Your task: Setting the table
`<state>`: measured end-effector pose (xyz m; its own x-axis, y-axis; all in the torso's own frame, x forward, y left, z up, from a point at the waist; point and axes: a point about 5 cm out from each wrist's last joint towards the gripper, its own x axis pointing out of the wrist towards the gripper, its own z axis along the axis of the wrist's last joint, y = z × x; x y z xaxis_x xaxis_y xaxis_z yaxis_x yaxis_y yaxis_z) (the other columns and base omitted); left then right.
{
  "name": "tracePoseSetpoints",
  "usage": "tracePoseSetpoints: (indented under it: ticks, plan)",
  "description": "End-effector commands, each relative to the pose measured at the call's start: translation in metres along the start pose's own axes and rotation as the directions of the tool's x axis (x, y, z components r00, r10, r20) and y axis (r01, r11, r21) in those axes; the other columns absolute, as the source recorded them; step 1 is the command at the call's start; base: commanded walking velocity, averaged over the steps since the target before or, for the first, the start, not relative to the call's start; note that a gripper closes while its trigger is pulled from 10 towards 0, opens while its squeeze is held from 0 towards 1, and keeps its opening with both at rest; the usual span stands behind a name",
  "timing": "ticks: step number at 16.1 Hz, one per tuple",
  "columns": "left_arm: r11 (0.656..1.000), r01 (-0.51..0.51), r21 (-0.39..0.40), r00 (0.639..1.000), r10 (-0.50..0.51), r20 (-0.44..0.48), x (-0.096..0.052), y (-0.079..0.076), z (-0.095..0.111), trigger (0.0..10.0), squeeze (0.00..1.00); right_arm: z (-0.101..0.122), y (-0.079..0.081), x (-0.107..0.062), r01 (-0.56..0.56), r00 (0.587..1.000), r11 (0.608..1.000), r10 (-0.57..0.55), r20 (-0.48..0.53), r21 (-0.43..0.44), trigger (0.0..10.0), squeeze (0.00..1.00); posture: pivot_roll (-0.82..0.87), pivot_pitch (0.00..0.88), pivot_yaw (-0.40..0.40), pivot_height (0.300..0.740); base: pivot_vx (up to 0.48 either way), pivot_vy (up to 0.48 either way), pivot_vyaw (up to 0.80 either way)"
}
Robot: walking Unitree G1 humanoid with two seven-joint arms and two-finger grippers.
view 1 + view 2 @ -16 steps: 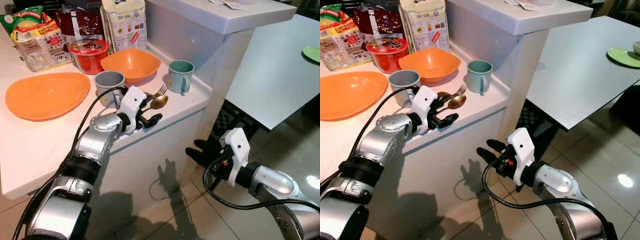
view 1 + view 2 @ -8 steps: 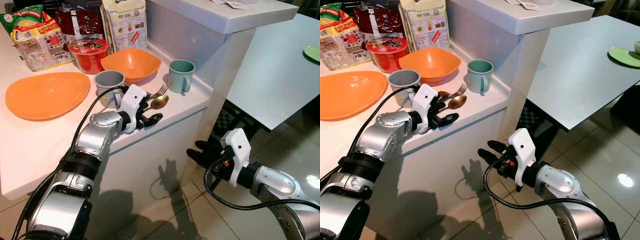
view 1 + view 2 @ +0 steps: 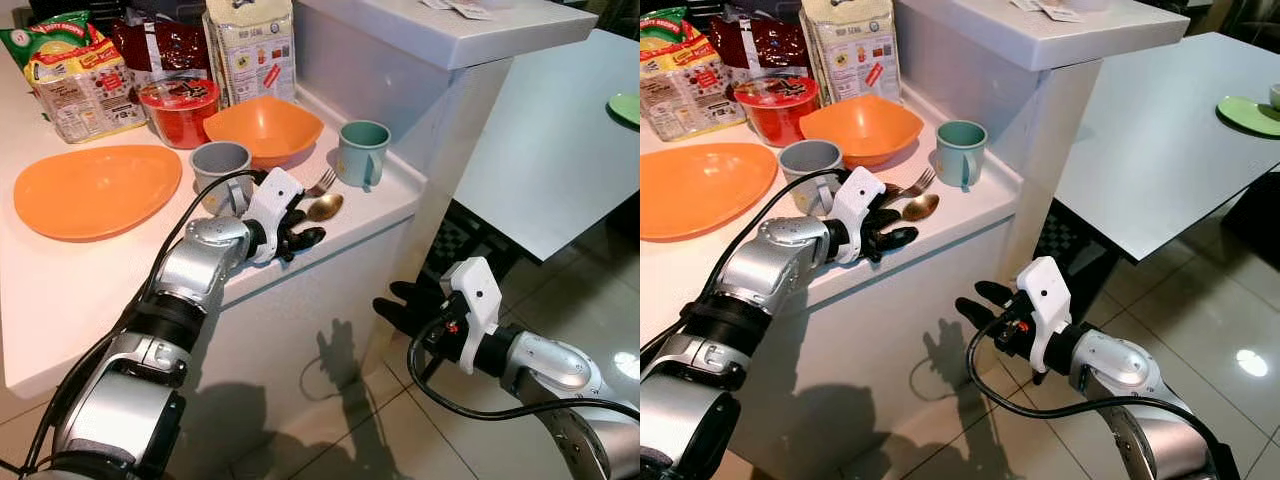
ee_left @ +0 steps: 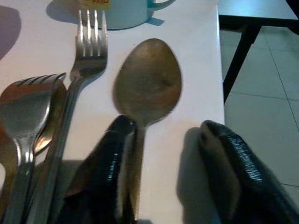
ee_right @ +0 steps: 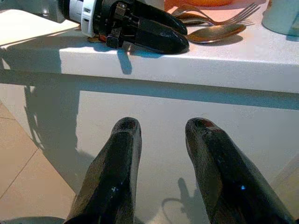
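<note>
A bronze spoon lies on the white counter near its front edge, with two forks beside it. My left gripper rests on the counter, open around the spoon's handle; one finger touches the handle and the other stands apart. An orange plate, an orange bowl, a grey cup and a green mug stand behind. My right gripper hangs open below the counter edge, empty.
Food bags and a red tub line the back of the counter. A raised white ledge rises on the right. Beyond it stands a grey table with a green plate. Tiled floor lies below.
My left gripper has slid a little forward along the counter toward the spoon's bowl. The right arm has not moved.
</note>
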<state>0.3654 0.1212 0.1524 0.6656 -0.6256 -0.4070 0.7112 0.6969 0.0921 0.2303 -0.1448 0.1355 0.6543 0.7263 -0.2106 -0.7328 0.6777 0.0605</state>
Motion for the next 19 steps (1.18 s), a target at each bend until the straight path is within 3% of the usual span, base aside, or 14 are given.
tracePoseSetpoints:
  ticks: [1, 8, 12, 15, 19]
  plan:
    - [0.999, -0.040, 0.006, 0.996, 0.040, -0.075, 0.000, 0.004, -0.011, 0.0, 0.00, 0.001, -0.003, -0.001, 0.010, 1.000, 1.000, -0.010, -0.002, -0.012, 10.0, 0.00, 0.02, 0.000, -0.032, 0.740, 0.000, 0.000, 0.00]
    - [0.999, -0.033, 0.011, 0.998, 0.034, -0.046, 0.001, 0.004, -0.002, 0.0, 0.00, 0.002, -0.006, -0.001, 0.027, 1.000, 0.999, -0.027, 0.000, -0.019, 10.0, 0.00, 0.02, 0.000, -0.027, 0.740, 0.000, 0.000, 0.00]
    - [1.000, -0.021, -0.015, 1.000, 0.022, 0.019, -0.003, 0.000, 0.006, 0.0, 0.00, 0.002, -0.006, -0.001, 0.031, 1.000, 0.999, -0.031, 0.002, -0.024, 10.0, 0.00, 0.02, 0.000, -0.028, 0.740, 0.000, 0.000, 0.00]
    - [0.998, 0.047, -0.035, 0.992, -0.043, 0.121, -0.011, -0.015, 0.020, 0.0, 0.00, 0.003, -0.007, 0.000, 0.034, 0.999, 0.999, -0.034, 0.008, -0.024, 10.0, 0.00, 0.03, 0.000, -0.029, 0.740, 0.000, 0.000, 0.00]
    - [0.991, 0.126, -0.041, 0.975, -0.116, 0.188, -0.021, -0.034, 0.029, 0.0, 0.00, 0.005, -0.008, 0.001, 0.032, 0.999, 0.999, -0.032, 0.019, -0.024, 10.0, 0.00, 0.03, 0.000, -0.028, 0.740, 0.000, 0.000, 0.00]
